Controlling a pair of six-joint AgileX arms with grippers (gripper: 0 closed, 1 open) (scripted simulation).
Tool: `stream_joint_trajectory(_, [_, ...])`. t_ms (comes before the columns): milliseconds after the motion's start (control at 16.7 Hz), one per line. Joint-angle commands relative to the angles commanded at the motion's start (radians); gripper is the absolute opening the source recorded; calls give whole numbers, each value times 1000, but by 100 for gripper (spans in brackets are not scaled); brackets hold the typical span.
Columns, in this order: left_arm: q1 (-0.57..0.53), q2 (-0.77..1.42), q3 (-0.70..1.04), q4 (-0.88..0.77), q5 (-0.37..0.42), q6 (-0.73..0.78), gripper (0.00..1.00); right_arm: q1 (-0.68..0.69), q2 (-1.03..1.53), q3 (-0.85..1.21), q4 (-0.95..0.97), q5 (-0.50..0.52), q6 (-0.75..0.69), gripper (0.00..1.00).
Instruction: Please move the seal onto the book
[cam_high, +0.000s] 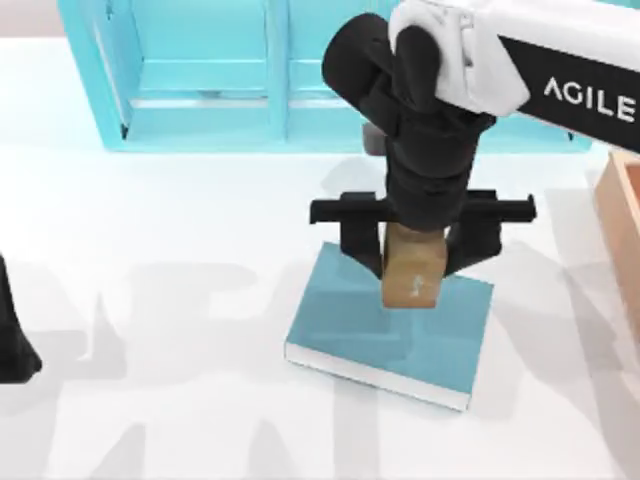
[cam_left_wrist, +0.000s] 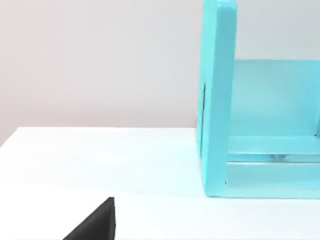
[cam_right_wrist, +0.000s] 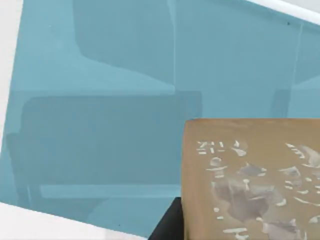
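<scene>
- We are clamping the seal (cam_high: 413, 275) in our right gripper (cam_high: 415, 255), hanging it upright over the book (cam_high: 385, 325) so it lands flat.
- Our left gripper (cam_high: 12, 345) is sitting parked at the table's left edge; we cannot tell its fingers' state.

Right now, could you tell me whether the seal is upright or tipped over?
Upright: the seal stands on end over the book, between the right pincer's fingers.

Seal (cam_high: 413, 277): tan-brown wood, with a pale whitish mottled mark on one face (flecked, script-like strokes in the right wrist view (cam_right_wrist: 255, 185)). Book (cam_high: 400, 330): plain teal-blue cover, white page edges along its near side. Shelf unit (cam_high: 200, 70) at table's far edge: light blue. Box (cam_high: 622, 215) at right edge: orange-tan. Table (cam_high: 150, 300): white. Right gripper (cam_high: 415, 255): black; arm casing white with white lettering on black.
</scene>
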Motion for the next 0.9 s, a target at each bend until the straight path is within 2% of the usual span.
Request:
stream_joint_trajectory(780, [0,0,0,0,0,0,100,21,9,17,-6,0,21,0])
stream_joint_trajectory(900, [0,0,0,0,0,0,100,21,9,17,-6,0,21,15])
